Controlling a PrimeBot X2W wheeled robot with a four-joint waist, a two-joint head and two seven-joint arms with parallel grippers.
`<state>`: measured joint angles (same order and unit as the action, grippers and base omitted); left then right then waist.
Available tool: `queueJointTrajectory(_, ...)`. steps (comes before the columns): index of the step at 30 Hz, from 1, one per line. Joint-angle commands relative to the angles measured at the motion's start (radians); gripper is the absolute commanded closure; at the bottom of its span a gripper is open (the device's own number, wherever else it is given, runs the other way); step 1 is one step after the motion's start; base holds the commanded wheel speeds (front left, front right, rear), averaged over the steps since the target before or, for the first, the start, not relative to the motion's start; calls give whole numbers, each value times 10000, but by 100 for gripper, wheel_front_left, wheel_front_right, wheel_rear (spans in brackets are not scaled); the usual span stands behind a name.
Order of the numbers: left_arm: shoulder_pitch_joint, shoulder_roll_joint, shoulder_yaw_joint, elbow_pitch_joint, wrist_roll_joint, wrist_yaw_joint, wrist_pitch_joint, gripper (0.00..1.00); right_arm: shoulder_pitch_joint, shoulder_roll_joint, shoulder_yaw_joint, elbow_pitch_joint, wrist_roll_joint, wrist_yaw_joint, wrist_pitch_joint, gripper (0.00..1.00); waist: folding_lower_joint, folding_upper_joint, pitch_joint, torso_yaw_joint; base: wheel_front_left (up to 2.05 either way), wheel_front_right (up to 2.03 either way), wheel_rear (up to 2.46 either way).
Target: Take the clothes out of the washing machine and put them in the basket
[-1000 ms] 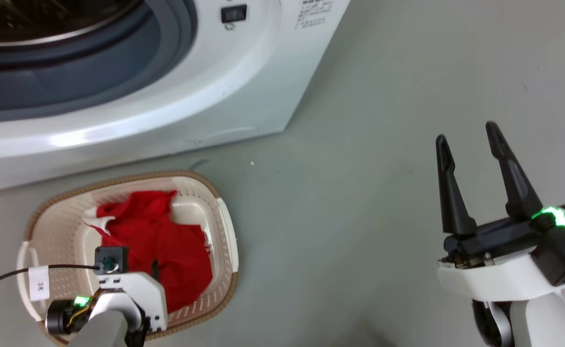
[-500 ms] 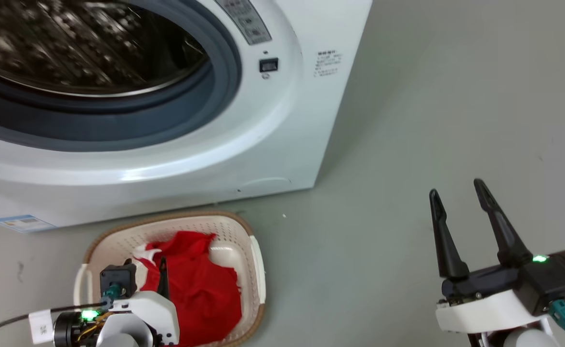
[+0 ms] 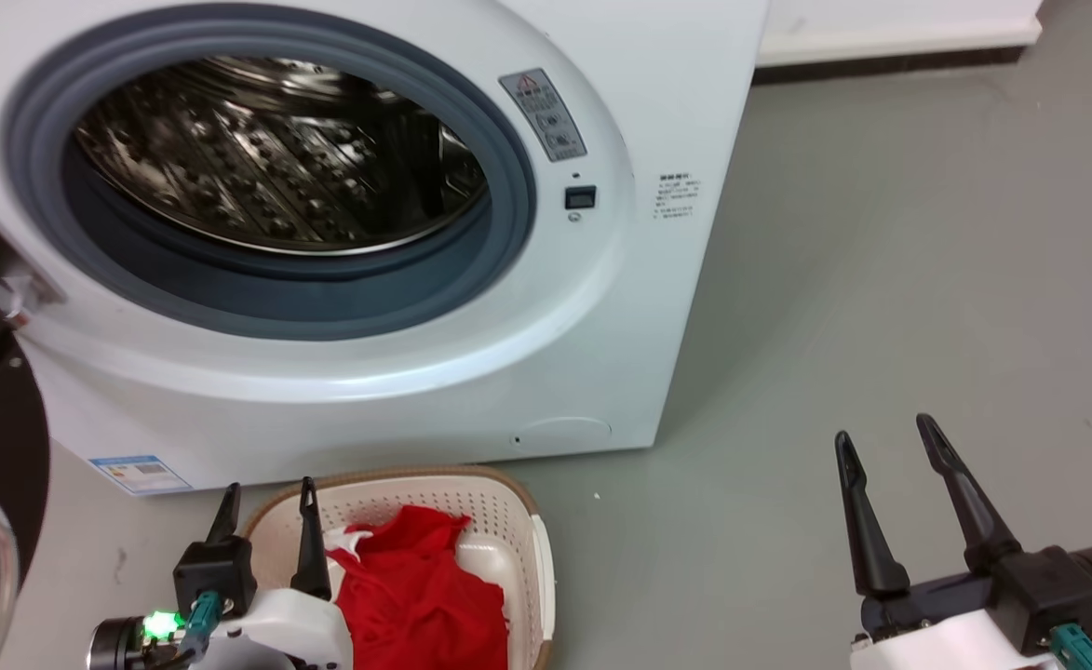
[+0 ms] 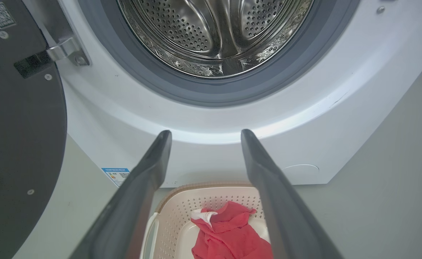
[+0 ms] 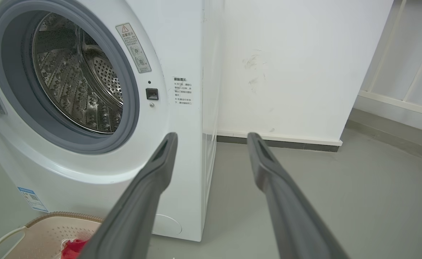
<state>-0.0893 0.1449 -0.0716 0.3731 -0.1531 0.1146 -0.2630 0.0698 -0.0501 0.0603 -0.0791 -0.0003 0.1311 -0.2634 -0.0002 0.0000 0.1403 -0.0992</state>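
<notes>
Clothes (image 3: 415, 596) lie in the basket (image 3: 499, 507) beside the open, empty left hand (image 3: 269, 484); right hand (image 3: 884, 428) gapes above floor (image 3: 881, 233).

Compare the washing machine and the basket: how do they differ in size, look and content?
Size: the washing machine is far larger than the basket standing before it. Look: the machine is smooth white with a grey-rimmed round opening and a steel drum; the basket is cream, perforated, with a brown rim. Content: no clothes show in the machine's drum, while the basket holds the red clothes. Both stand on the grey floor.
</notes>
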Motion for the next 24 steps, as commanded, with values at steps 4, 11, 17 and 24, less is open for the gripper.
queueJointTrajectory(4,634,-301,449,-1014,421,-80,-25,0,339,-1,-50,26,-37,-7,-19,0,2,0,-541,291,0,0,0)
queueJointTrajectory(11,1385,-655,798,-2448,870,-233,-25,0,631,-2,-154,84,58,-7,-19,0,2,0,-1001,474,0,0,0)
queueJointTrajectory(17,1913,-809,753,-3165,1104,-327,-25,0,808,-4,-331,77,216,-7,-19,0,2,0,-1210,511,0,0,0)
queueJointTrajectory(24,2260,-886,663,-3437,1256,-269,-25,0,1013,-2,-534,129,473,-7,-19,0,2,0,-1428,492,0,0,0)
